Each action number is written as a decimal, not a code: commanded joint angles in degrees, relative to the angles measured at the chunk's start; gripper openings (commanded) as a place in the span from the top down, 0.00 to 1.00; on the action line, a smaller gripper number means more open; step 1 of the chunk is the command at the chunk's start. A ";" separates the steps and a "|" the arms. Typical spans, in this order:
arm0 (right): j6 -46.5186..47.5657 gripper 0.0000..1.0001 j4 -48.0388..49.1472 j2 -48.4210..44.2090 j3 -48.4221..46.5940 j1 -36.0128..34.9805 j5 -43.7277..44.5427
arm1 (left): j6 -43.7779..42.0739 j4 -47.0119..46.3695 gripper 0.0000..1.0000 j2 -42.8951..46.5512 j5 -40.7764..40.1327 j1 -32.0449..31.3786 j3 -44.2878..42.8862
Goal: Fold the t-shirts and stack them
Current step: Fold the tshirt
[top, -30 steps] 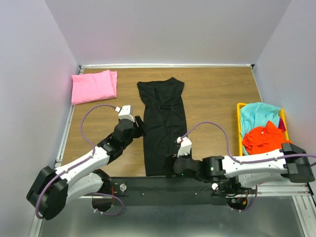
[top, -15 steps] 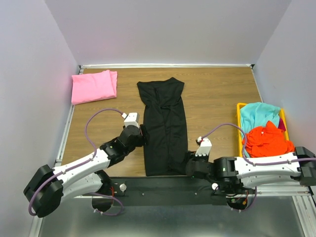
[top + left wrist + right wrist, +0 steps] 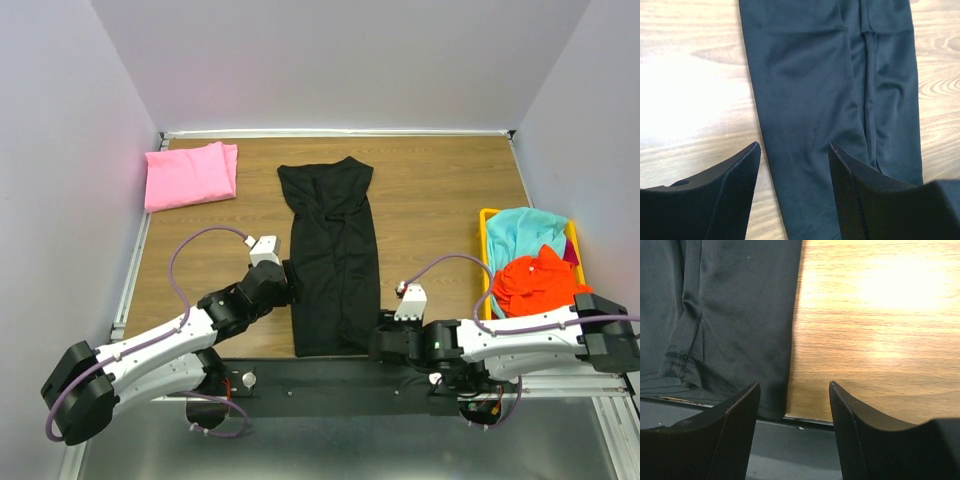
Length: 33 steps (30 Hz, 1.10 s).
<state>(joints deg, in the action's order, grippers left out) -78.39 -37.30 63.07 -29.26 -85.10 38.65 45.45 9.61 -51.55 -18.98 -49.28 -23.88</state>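
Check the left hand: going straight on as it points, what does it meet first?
Probably the left edge of the black t-shirt, which lies between the open fingers of the left hand. Depth is unclear; the table lies right under the cloth.

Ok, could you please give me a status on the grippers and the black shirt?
Left gripper open over left edge of black t-shirt. Right gripper open at its near right corner. Shirt flat on table, folded lengthwise. Nothing blocking.

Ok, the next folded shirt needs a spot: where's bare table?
Bare wood lies between the black shirt and the yellow bin, and between it and the pink shirt. Crowded: near edge, left hand and right hand at the hem.
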 commanded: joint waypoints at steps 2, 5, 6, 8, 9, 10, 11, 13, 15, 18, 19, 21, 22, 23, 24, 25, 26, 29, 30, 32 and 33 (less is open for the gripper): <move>-0.19 0.36 3.99 2.50 -0.27 0.28 0.55 | 1.66 2.43 0.36 -0.13 0.35 -1.00 -1.26; 0.95 0.37 6.00 3.37 -0.28 0.20 -0.42 | 1.40 2.35 0.36 -0.04 0.35 -1.35 -1.35; 1.05 0.38 6.88 3.73 -0.36 0.20 -0.86 | 1.39 2.35 0.36 -0.04 0.44 -1.35 -1.43; 1.31 0.38 7.15 4.43 -0.89 0.20 -1.39 | 1.22 2.35 0.36 -0.04 0.44 -1.44 -1.43; 1.40 0.40 7.24 5.30 -1.06 0.28 -1.65 | 1.13 2.52 0.36 0.04 0.61 -1.52 -1.61; 1.40 0.40 7.24 5.75 -1.15 0.20 -1.83 | 1.13 2.61 0.36 0.05 0.79 -1.52 -1.61; 1.31 0.41 7.33 6.27 -1.33 0.28 -2.09 | 1.04 2.78 0.36 0.05 0.79 -1.61 -1.70; 1.22 0.43 7.50 7.59 -1.51 0.37 -3.05 | 1.13 4.01 0.36 0.22 0.79 -1.70 -1.96; 1.22 0.44 7.68 8.30 -1.59 0.37 -3.41 | 1.31 4.72 0.36 0.75 0.27 -1.96 -2.22; 1.40 0.51 7.94 9.09 -1.51 0.72 -4.29 | 2.10 5.42 0.36 1.19 -0.18 -3.02 -2.22; 1.57 0.53 7.94 8.92 -1.42 0.81 -4.46 | 2.10 5.51 0.36 0.84 -0.26 -3.11 -2.31; 1.57 0.64 7.86 8.48 -1.16 0.90 -4.73 | 2.27 5.86 0.36 0.66 -0.18 -3.37 -2.49; 1.66 0.69 7.77 7.95 -0.81 0.99 -4.82 | 2.36 5.95 0.36 0.66 -0.18 -3.54 -2.58; 1.66 0.73 7.77 7.69 -0.63 1.08 -4.82 | 2.45 6.04 0.36 0.75 -0.09 -3.63 -2.58; 1.75 0.79 7.85 7.51 -0.54 1.16 -4.99 | 2.45 6.30 0.36 0.84 0.17 -3.72 -2.75; 1.84 0.81 7.77 6.99 -0.28 1.25 -5.08 | 2.80 6.56 0.36 1.10 0.26 -3.90 -2.75; 1.84 0.86 7.77 6.81 -0.10 1.34 -5.08 | 2.97 7.00 0.36 1.19 0.26 -4.07 -2.93; 2.36 0.93 7.77 6.28 0.25 1.87 -4.73 | 3.68 7.97 0.36 0.23 0.26 -4.95 -2.93; 2.54 0.96 7.77 5.93 0.51 2.30 -4.47 | 4.55 8.93 0.36 -0.74 0.00 -6.00 -3.19; 2.98 0.98 7.77 5.40 0.95 2.83 -4.11 | 5.69 10.34 0.36 -1.97 -0.26 -7.49 -3.72; 3.33 0.98 7.77 4.88 1.30 3.10 -4.03 | 6.92 11.30 0.36 -2.41 -0.96 -8.98 -4.07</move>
<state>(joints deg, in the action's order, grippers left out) -75.64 -29.47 69.34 -29.36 -82.91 33.82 48.95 16.84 -52.36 -18.74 -55.22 -26.06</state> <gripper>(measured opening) 0.032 0.642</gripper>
